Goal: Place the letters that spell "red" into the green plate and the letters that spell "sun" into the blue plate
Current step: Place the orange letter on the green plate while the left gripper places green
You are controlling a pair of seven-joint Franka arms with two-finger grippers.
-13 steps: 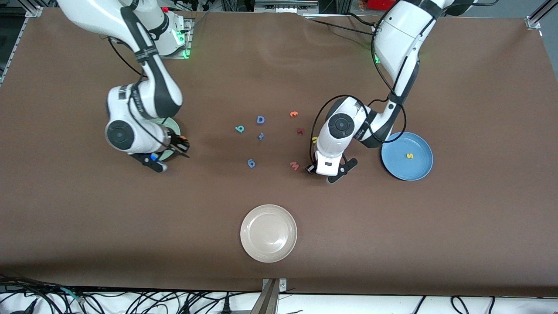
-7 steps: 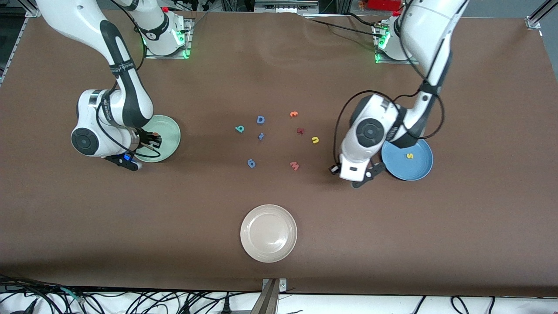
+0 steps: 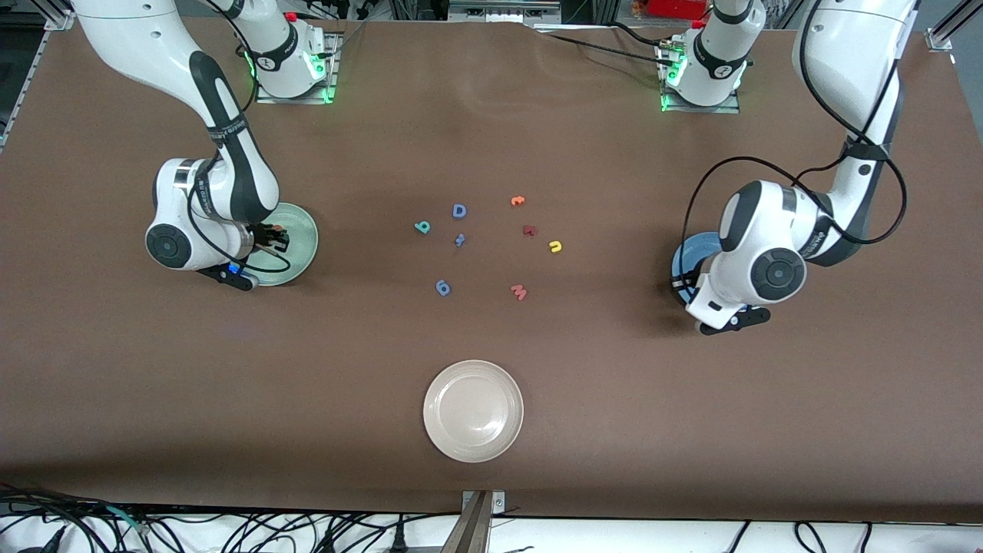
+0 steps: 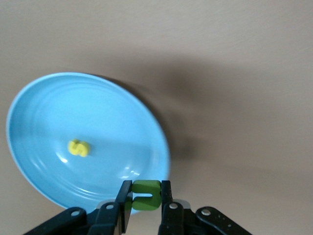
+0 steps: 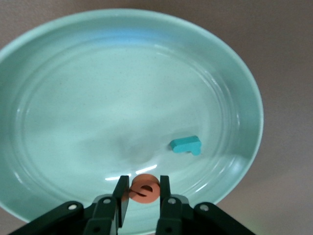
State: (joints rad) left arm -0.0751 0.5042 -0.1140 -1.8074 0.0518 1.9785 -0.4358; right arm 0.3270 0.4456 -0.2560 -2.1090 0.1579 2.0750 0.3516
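My right gripper [image 5: 143, 185] hangs over the green plate [image 5: 98, 98], shut on the orange "e" [image 5: 145, 189]. The teal "r" [image 5: 186, 145] lies in that plate. In the front view the right gripper [image 3: 273, 238] is above the green plate [image 3: 301, 229]. My left gripper [image 4: 145, 188] is shut on the green "n" [image 4: 146, 195], over the rim of the blue plate [image 4: 107, 117], where the yellow "s" [image 4: 78, 147] lies. The left wrist covers most of the blue plate [image 3: 690, 255]. The teal "d" [image 3: 421, 226] and yellow "u" [image 3: 555, 246] lie mid-table.
Other letters lie mid-table: blue "D" [image 3: 459, 210], orange letter [image 3: 517, 201], dark red letter [image 3: 528, 230], pink "w" [image 3: 519, 292], and two small blue ones [image 3: 442, 287]. A whitish-beige plate [image 3: 473, 411] sits nearer the front camera.
The left arm has swung from the middle of the table to the blue plate with the green "n". The right arm has shifted over the green plate with the orange "e".
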